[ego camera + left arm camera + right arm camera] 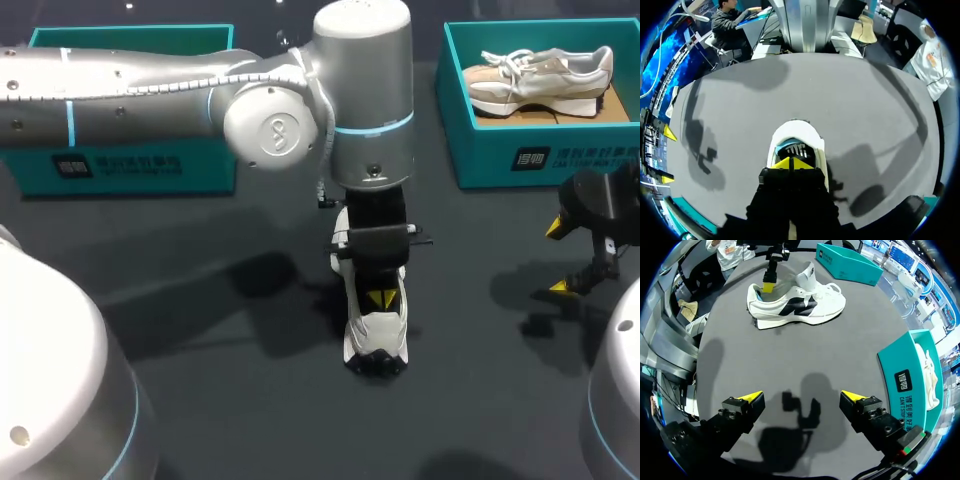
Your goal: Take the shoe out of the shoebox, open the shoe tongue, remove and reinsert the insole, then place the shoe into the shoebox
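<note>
A white shoe with black side stripes point(378, 335) point(796, 304) lies on the dark table, near its middle. My left arm reaches in over it, and my left gripper point(380, 298) point(794, 162) points down into the shoe's opening point(796, 147) at the heel end. Its yellow tips are pressed together, and I cannot see anything pinched between them. The right wrist view shows that gripper point(768, 286) standing at the shoe's heel. My right gripper point(557, 258) point(802, 397) hangs open above bare table at the right, well apart from the shoe.
A teal shoebox point(500, 165) point(902, 385) at the back right holds a beige and white shoe point(540, 75). A second teal shoebox point(130, 165) point(847, 265) stands at the back left, partly hidden by my left arm.
</note>
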`<action>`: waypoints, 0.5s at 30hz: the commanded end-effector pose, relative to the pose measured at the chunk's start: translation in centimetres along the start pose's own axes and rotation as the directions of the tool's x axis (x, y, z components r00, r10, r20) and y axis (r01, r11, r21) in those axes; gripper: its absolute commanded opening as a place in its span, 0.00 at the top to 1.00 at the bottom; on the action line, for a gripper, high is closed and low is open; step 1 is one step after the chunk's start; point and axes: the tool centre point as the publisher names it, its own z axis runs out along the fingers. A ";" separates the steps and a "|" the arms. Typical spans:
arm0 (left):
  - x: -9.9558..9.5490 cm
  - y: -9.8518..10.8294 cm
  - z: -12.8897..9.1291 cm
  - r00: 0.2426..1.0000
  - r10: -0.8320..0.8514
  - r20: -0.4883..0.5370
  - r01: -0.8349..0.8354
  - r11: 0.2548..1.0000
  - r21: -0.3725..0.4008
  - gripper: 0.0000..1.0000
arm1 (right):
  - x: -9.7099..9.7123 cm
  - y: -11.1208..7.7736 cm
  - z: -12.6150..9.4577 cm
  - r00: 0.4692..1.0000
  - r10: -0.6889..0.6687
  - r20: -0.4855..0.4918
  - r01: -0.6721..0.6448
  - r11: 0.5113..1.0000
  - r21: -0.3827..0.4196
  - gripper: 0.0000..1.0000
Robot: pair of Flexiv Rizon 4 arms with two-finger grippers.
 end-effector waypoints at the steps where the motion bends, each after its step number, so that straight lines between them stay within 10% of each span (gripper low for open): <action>1: 0.1 -0.6 0.0 1.000 0.008 0.007 -0.009 0.999 0.052 1.00 | 0.2 0.0 0.0 1.000 0.001 0.003 -0.001 1.000 0.004 0.00; 15: -0.7 -1.9 3.8 0.999 0.034 -0.028 -0.030 0.990 0.141 1.00 | 0.2 0.0 0.0 1.000 0.001 0.003 -0.001 1.000 0.004 0.00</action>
